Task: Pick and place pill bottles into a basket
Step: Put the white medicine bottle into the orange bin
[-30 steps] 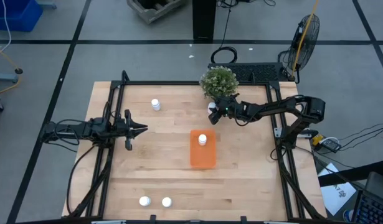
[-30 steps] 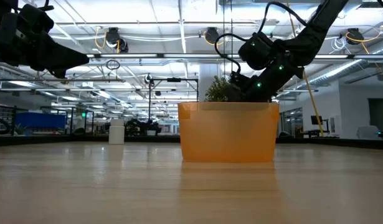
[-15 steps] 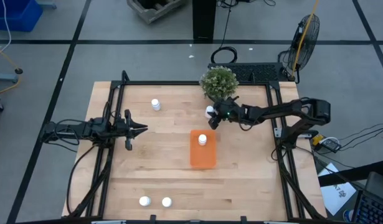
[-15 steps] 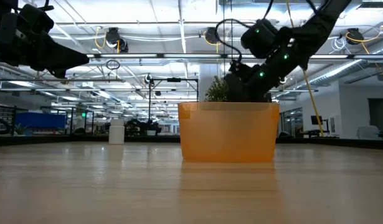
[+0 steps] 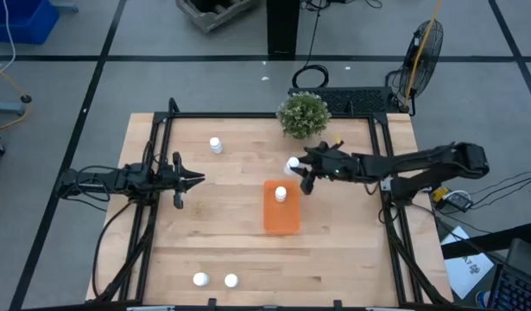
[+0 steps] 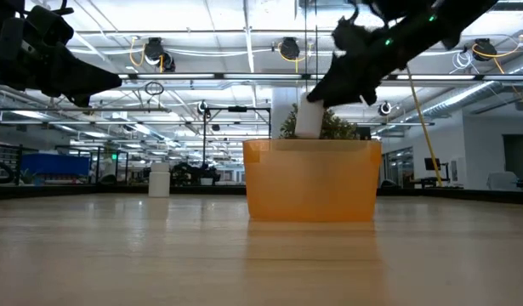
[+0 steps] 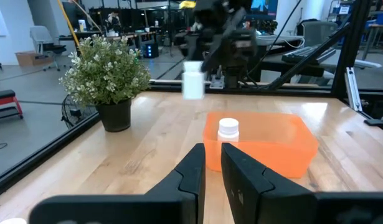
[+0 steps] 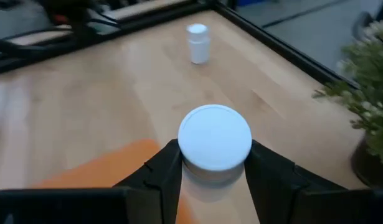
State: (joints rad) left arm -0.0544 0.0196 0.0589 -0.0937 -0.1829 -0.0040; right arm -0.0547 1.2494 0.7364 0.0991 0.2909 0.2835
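My right gripper [image 5: 297,169] is shut on a white pill bottle [image 5: 292,164] in the air just beyond the far end of the orange tray [image 5: 281,218]. This bottle also shows in the low view [image 6: 309,118] and the left wrist view [image 7: 192,79]. One bottle [image 5: 281,193] stands in the tray. Another [image 5: 216,144] stands at the far left, and two [image 5: 200,279] [image 5: 231,280] stand near the front edge. My left gripper [image 5: 196,180] is slightly open and empty, left of the tray. My right gripper pinches the bottle's body [image 8: 207,179] just below the cap [image 8: 215,137] between its two fingers, one on each side. The fingers come from the table's right, slanting down. The bottle is lifted clear of the table, nearly upright, cap up.
A green potted plant [image 5: 303,113] stands at the far edge, just beyond my right gripper. A black frame [image 5: 248,115] runs around the wooden table. Bare wood lies between the tray and the two front bottles.
My right gripper has risen with the pill bottle and gone from beside the plant toward the tray and the near edge, its arm stretching out flatter. The bottle, low beside the plant before, now hangs clear above the tray's rim in the low view.
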